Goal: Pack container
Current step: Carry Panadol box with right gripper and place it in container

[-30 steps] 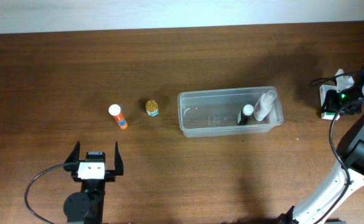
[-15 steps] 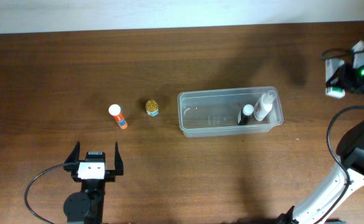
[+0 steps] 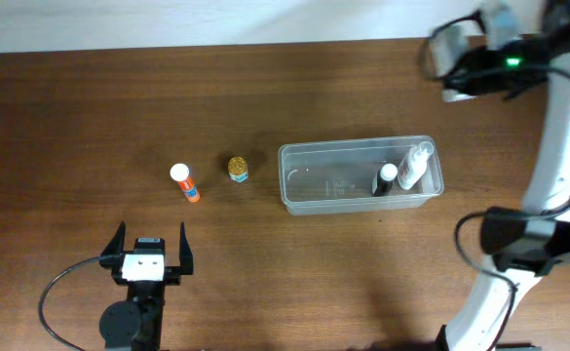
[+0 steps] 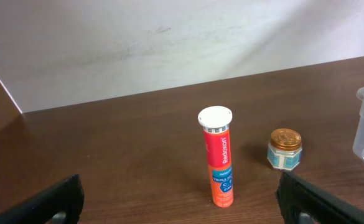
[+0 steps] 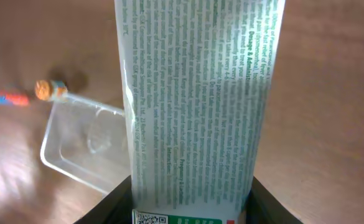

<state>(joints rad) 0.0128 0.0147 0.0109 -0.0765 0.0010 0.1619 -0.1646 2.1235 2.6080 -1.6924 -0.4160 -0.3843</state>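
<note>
**Container.** We locate the container (image 3: 359,145) on the brown table (image 3: 70,107), right of centre. It is a clear rectangular tub with rounded corners and a rim, and its long side runs left to right. Two bottles stand or lean at its right end:
- a black bottle (image 3: 385,180) with a white cap;
- a pale bottle (image 3: 414,165), just to the right of the black one and tilted toward the far right corner. We cannot tell whether the two touch.

The left part of the tub holds nothing.

**Items outside the tub.** A small jar (image 3: 239,170) with a gold lid stands near the left end of the container, apart from it. An orange tube (image 3: 185,183) with a white cap stands upright further left, near the jar but not touching it.

**Left gripper.** The left gripper (image 3: 150,238) sits at the near left of the table, well apart from the tube and the jar. In the wrist view its fingers (image 4: 57,200) are spread wide at the frame corners, with nothing held between them. The tube and the jar lie ahead of it, toward the far side.

**Right gripper.** The right gripper (image 5: 188,202) is raised over the far right of the table, beyond the far right corner of the container. The overhead view shows it blurred. Its fingers are closed against both sides of a white carton (image 5: 197,106) printed with green text, which fills the middle of the wrist view. In that view the container appears below the carton, to the left.
</note>
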